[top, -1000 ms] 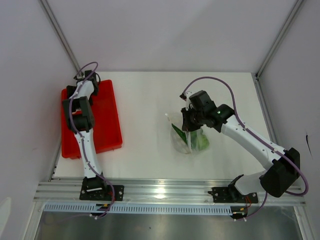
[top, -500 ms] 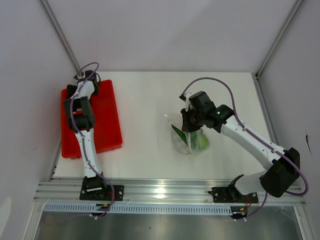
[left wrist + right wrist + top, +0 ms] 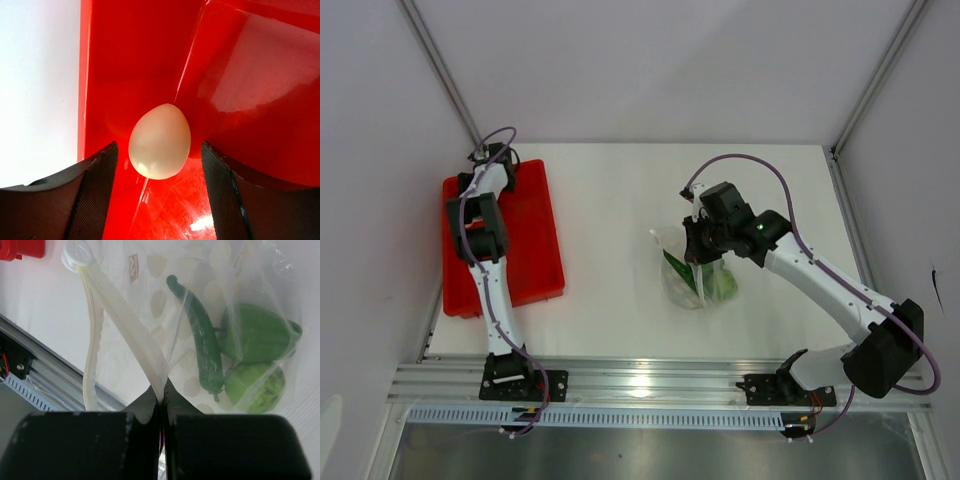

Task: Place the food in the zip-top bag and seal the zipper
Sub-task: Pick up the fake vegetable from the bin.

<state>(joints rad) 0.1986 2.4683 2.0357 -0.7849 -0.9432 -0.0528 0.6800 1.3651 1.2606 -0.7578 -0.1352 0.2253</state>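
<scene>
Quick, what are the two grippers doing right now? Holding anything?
Left gripper: open around the white egg in the red tray, not gripping it.
Right gripper: shut on the zip-top bag, pinching its mouth edge.

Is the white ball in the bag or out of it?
Out. The white ball lies in the red tray, flanked by the left gripper; the bag holds green food.

White egg [image 3: 160,141], red tray [image 3: 135,60]; clear bag [image 3: 150,305], seemingly pale-spotted; green food [image 3: 250,335].
</scene>
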